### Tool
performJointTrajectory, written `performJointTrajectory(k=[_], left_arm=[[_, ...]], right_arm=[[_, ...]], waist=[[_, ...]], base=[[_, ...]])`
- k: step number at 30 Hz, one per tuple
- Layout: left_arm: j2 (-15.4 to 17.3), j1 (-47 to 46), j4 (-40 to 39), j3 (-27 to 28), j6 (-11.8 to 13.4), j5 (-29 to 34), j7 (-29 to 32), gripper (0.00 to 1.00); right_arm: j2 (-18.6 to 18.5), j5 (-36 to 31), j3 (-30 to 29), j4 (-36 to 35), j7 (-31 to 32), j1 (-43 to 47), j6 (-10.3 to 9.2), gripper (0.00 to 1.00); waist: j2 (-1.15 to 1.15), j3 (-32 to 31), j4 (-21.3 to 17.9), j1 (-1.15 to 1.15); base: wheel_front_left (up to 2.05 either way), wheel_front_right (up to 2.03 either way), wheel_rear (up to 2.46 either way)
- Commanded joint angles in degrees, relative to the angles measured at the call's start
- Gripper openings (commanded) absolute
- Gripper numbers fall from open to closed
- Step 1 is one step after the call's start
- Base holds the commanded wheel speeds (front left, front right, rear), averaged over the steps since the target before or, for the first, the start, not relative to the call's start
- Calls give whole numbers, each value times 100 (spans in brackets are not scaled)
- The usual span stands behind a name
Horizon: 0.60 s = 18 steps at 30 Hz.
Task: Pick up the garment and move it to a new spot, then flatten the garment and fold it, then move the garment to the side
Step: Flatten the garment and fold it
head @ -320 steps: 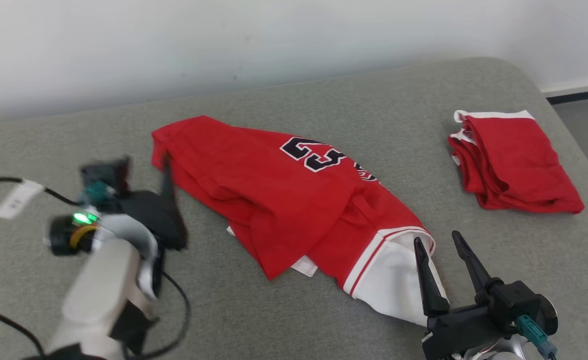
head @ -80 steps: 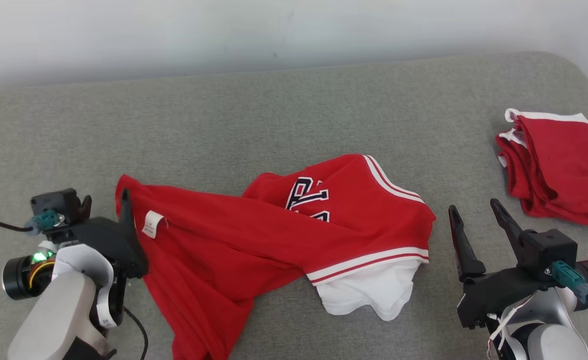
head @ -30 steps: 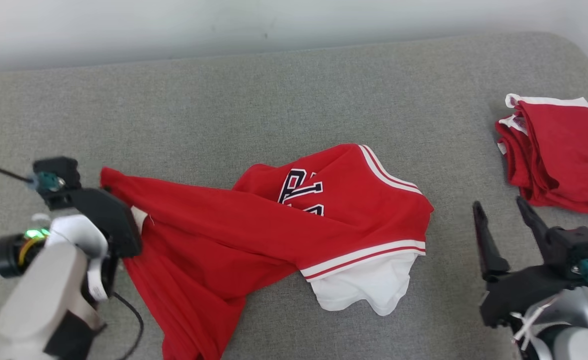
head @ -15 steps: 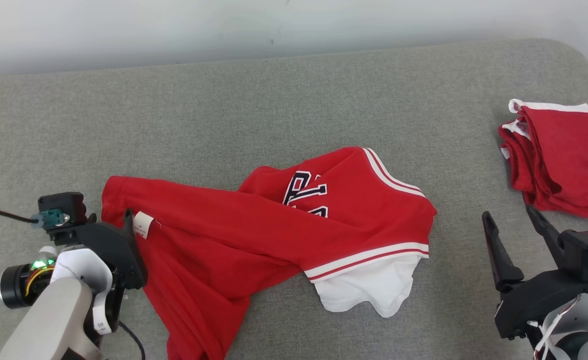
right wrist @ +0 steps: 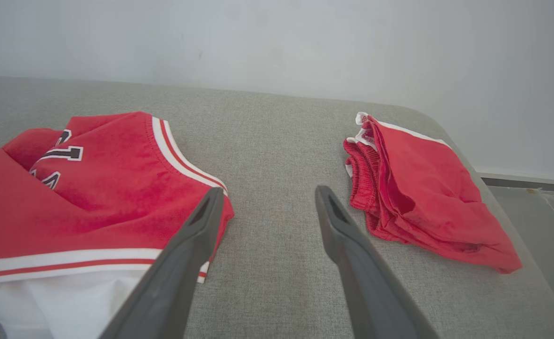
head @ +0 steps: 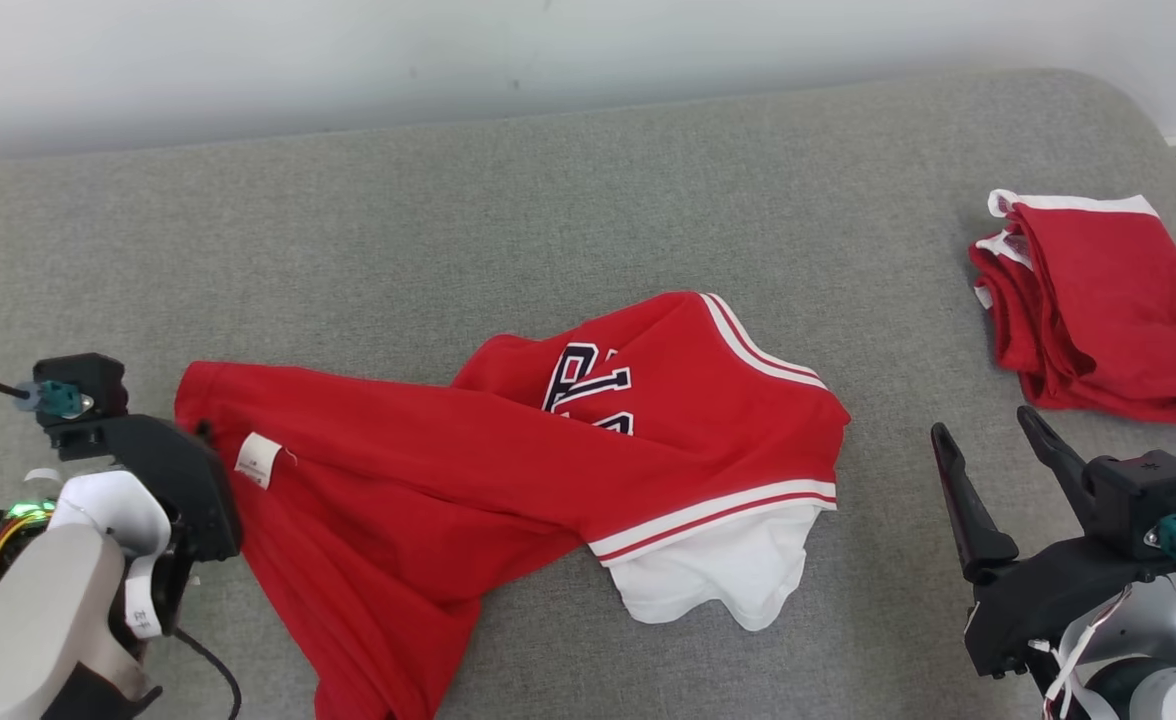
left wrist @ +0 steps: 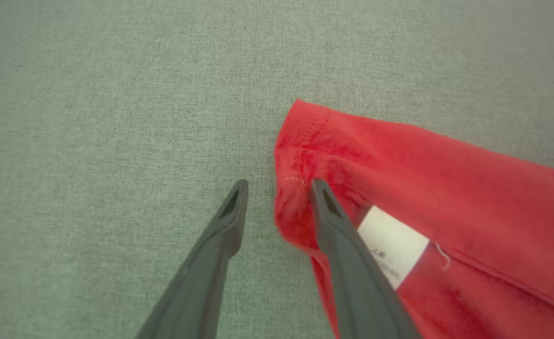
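The crumpled red jersey with white trim and dark lettering (head: 508, 470) lay on the grey fabric-covered surface (head: 448, 220), spreading from the head view's centre toward 7 o'clock. At 8 o'clock the left gripper (left wrist: 281, 183) stood with its fingers spread, pinching nothing. The jersey's hemmed corner reached into the gap, close to a small white sewn-in label (left wrist: 392, 247). At 4 o'clock the right gripper (head: 982, 421) was spread wide over bare fabric, between the jersey and a folded stack of red white-edged cloth (head: 1098, 300) at 2 o'clock.
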Motion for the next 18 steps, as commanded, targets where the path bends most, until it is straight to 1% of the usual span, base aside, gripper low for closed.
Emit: performJointTrajectory(k=[1, 5, 7, 10, 13, 15, 18], left_arm=[[64, -130, 112, 14, -33, -68, 156, 47], [119, -252, 201, 17, -15, -89, 309, 40], [122, -288, 211, 15, -7, -111, 358, 38], [117, -342, 223, 17, -4, -160, 456, 44], [97, -349, 231, 28, -15, -216, 505, 45], [84, -372, 236, 28, -26, -241, 512, 51], [43, -383, 231, 38, -92, -306, 529, 50]], right_arm=[[-25, -11, 15, 9, -29, -70, -14, 100], [-8, -25, 5, -7, -45, -90, -14, 100], [14, -42, -11, -11, -51, -77, -14, 100], [42, -56, -30, -2, -59, -55, -14, 100], [54, -60, -36, 11, -60, -57, -14, 100], [60, -63, -21, 23, -55, -108, -14, 100], [55, -62, -6, 24, -50, -125, -14, 100]], waist=[[0, 58, -61, 0], [0, 109, -88, 0], [0, 128, -86, 0], [0, 144, -75, 0], [0, 152, -65, 0], [0, 166, -51, 0], [0, 178, -43, 0]], base=[[0, 0, 0], [0, 0, 0], [0, 0, 0], [0, 0, 0], [0, 0, 0], [0, 0, 0], [0, 0, 0]])
